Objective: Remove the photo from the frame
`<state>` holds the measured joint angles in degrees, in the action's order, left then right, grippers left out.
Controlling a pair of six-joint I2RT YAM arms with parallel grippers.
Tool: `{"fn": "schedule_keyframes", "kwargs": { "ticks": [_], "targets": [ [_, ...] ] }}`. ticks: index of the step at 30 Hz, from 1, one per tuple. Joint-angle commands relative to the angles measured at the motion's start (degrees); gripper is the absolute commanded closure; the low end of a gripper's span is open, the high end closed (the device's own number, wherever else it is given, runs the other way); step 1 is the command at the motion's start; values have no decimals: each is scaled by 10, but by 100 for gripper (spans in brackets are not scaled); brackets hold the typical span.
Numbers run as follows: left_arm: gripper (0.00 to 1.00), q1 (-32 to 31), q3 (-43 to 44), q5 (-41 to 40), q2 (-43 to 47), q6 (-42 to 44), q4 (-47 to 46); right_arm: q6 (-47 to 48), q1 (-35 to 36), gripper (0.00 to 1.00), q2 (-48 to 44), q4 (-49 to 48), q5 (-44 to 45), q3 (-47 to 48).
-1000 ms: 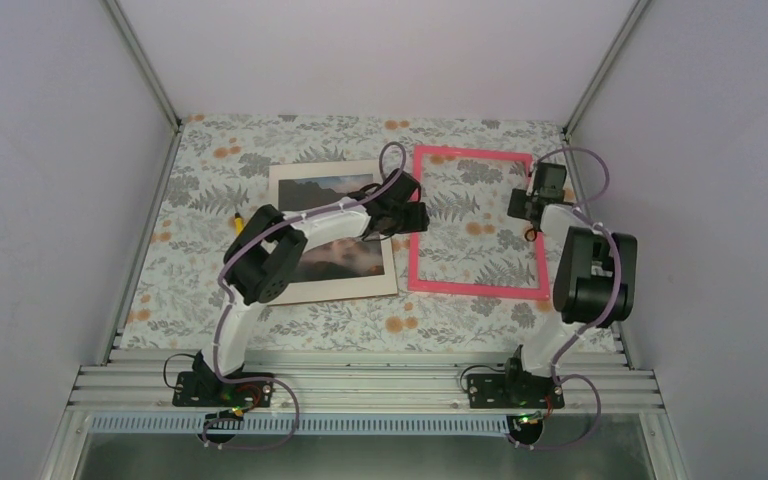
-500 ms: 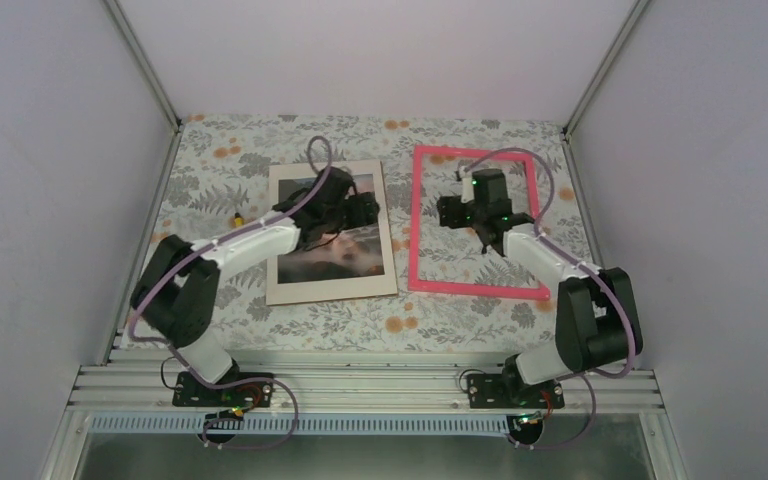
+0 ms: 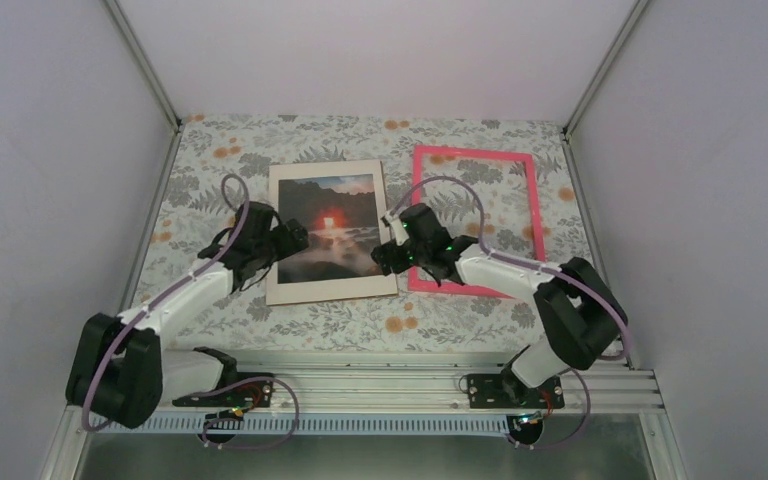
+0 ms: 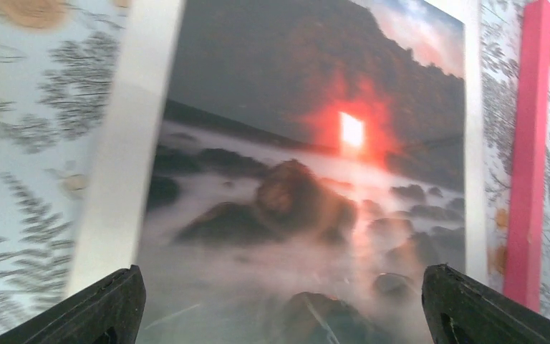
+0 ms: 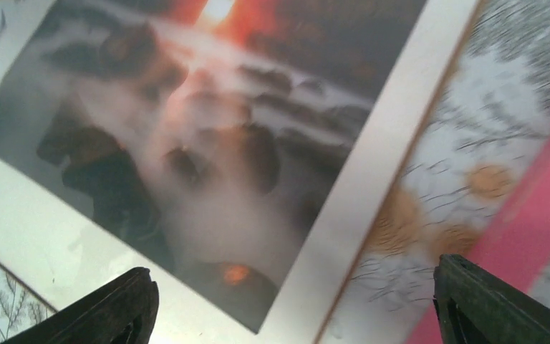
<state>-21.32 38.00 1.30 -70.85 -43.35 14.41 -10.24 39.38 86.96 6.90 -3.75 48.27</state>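
Observation:
The photo (image 3: 328,228), a dark rocky seascape with a red sun, lies flat inside a white border on the floral table. To its right lies the pink frame (image 3: 537,205), with the tablecloth showing through it. My left gripper (image 3: 295,238) hovers at the photo's left edge, open and holding nothing. In the left wrist view the photo (image 4: 308,179) fills the space ahead of the left gripper (image 4: 283,315), and the frame (image 4: 526,179) runs down the right. My right gripper (image 3: 385,256) is open over the photo's lower right edge. Its wrist view shows the right gripper (image 5: 290,308), photo (image 5: 186,129) and frame (image 5: 537,215).
A thin brown edge shows under the white border (image 5: 372,179). A small yellow object (image 3: 237,218) lies on the cloth left of the photo. Grey walls close in the table on three sides, and a metal rail (image 3: 360,385) runs along the near edge.
Left arm drew back from over the photo to its left edge. Right arm swung from the frame's right side to the photo's right edge. Both sets of jaws opened wider.

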Motion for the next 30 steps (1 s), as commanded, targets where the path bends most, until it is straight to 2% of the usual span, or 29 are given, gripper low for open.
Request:
{"fn": "schedule_keyframes", "kwargs": {
  "ticks": [1, 5, 9, 12, 16, 30],
  "targets": [
    [3, 44, -37, 11, 51, 28, 30, -24, 36, 13, 38, 3, 9, 18],
    [3, 88, -75, 40, 72, 38, 32, -34, 68, 10, 71, 8, 2, 29],
    [2, 105, -96, 50, 79, 48, 31, -53, 75, 10, 98, 11, -2, 29],
    [2, 107, -96, 50, 72, 61, 32, -63, 76, 10, 101, 14, 5, 20],
    [2, 106, -95, 53, 56, 72, 30, -70, 74, 4, 94, 17, 18, 4],
    [0, 107, -87, 80, 21, 93, 19, -84, 74, 2, 42, 2, 54, -35]
  ]
}}
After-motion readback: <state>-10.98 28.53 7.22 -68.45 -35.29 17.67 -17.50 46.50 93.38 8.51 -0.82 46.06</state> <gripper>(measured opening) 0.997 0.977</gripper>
